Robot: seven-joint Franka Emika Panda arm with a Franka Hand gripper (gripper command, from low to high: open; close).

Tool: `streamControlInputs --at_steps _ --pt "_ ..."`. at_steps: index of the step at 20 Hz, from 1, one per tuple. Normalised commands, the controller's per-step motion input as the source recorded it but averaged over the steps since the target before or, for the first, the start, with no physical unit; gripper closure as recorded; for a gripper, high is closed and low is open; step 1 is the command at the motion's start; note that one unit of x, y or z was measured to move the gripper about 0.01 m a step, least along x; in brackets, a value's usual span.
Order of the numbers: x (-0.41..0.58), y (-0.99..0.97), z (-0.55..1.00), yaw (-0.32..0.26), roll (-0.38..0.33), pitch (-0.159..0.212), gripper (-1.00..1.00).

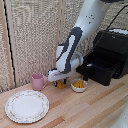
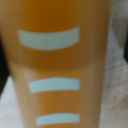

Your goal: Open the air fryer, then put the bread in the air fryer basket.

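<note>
The gripper [image 1: 60,82] sits low over the bread [image 1: 61,84], mostly hiding it (grip unclear). The wrist view shows blurred orange with three pale stripes, probably bread [image 2: 55,65].

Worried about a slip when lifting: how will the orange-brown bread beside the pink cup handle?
The bread looks small, so probably light. Close up in the wrist view it seems smooth and rounded, so it may slip or roll if nudged.

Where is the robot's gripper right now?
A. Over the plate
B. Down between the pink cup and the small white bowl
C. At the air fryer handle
B: the gripper is low on the table between the pink cup and the white bowl.
</note>
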Motion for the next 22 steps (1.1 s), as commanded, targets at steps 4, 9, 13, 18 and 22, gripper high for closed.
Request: streamControlInputs --at_steps 4,9,13,18,22 --pt "0.0 0.0 0.29 0.004 -0.003 0.001 1.0" --pt "0.0 0.0 0.93 -0.053 0.0 0.051 1.0" --pt "0.0 0.0 1.0 -0.073 0.0 0.085 1.0" --pt "0.09 -0.18 1.0 -0.146 -0.013 0.085 1.0" --pt "0.269 -0.38 0.88 -0.194 0.0 0.057 1.0"
